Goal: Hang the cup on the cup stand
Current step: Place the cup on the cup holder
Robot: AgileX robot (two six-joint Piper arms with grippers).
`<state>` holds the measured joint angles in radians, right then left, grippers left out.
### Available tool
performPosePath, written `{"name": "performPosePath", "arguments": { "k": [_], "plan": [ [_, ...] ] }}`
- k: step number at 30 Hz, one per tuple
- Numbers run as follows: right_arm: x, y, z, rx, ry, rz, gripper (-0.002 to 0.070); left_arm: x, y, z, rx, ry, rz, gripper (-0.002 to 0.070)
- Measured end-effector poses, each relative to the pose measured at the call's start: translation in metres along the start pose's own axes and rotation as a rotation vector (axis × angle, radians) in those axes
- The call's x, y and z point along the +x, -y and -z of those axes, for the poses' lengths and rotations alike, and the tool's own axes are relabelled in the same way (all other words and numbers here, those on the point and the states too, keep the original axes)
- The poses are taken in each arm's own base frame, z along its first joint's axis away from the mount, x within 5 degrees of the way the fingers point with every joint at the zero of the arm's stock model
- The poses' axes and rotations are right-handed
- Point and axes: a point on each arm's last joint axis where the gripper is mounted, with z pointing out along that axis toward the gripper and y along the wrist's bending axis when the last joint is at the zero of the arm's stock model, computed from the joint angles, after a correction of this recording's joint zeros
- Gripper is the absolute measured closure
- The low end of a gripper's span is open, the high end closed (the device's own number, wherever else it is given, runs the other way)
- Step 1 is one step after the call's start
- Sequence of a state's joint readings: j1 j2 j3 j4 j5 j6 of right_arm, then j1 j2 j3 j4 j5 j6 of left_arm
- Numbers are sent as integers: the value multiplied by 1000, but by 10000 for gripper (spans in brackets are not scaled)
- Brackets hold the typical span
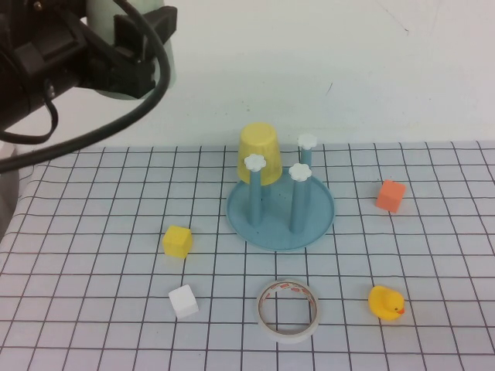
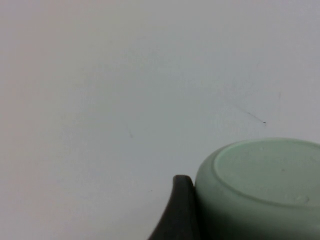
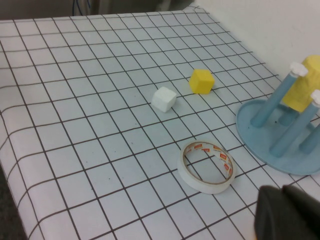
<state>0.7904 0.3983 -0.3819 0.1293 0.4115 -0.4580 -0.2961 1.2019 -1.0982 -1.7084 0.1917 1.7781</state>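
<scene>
- The pale mint-green plastic tumbler (image 1: 104, 19) is held aloft in the left end effector (image 1: 124, 46), high at the bench's far-left corner, well apart from the round blue plastic stand with white-knobbed pegs (image 1: 280, 209).
- In the left wrist view, one dark finger (image 2: 179, 212) is pressed against the tumbler wall; the tumbler's flat base faces the camera.
- The right end effector (image 3: 287, 212) is clenched on nothing, well above the bench.
- One rear peg is already capped by an inverted yellow plastic cup (image 1: 259, 153); three pegs appear free.
- Judged best: the tumbler should be carried mouth-down over a free front peg, centred above the knob, lowered straight, then released.
- The tumbler's mouth is cut off, and the second finger is hidden.
</scene>
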Motion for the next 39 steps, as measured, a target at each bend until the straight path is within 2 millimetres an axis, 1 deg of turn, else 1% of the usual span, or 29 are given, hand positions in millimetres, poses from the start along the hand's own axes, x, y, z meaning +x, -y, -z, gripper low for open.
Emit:
{"name": "performPosePath", "arguments": {
  "k": [6, 13, 17, 20, 23, 24, 27, 30, 32, 36, 39],
  "plan": [
    [0, 0, 0, 0, 0, 0, 676, 6, -3, -5, -24, -23, -3, 102],
    [0, 0, 0, 1, 2, 0, 676, 25, -6, -20, -24, -87, -99, 102],
    [0, 0, 0, 1, 2, 0, 676, 31, -7, -23, 2, -106, -37, 102],
    [0, 0, 0, 1, 2, 0, 676, 37, -6, -22, 20, -172, 36, 102],
    [0, 0, 0, 1, 2, 0, 676, 44, 4, -23, -1, -255, 145, 102],
    [0, 0, 0, 1, 2, 0, 676, 46, 9, -24, -14, -277, 208, 102],
    [0, 0, 0, 1, 2, 0, 676, 51, 30, -30, 8, -309, 175, 102],
    [0, 0, 0, 1, 2, 0, 676, 57, 49, -40, 45, -305, 141, 102],
    [0, 0, 0, 1, 2, 0, 676, 62, 55, -48, 49, -292, 138, 102],
    [0, 0, 0, 1, 2, 0, 676, 77, 67, -69, 29, -237, 189, 102],
    [0, 0, 0, 1, 2, 0, 676, 88, 77, -86, 22, -161, 161, 102]
  ]
}}
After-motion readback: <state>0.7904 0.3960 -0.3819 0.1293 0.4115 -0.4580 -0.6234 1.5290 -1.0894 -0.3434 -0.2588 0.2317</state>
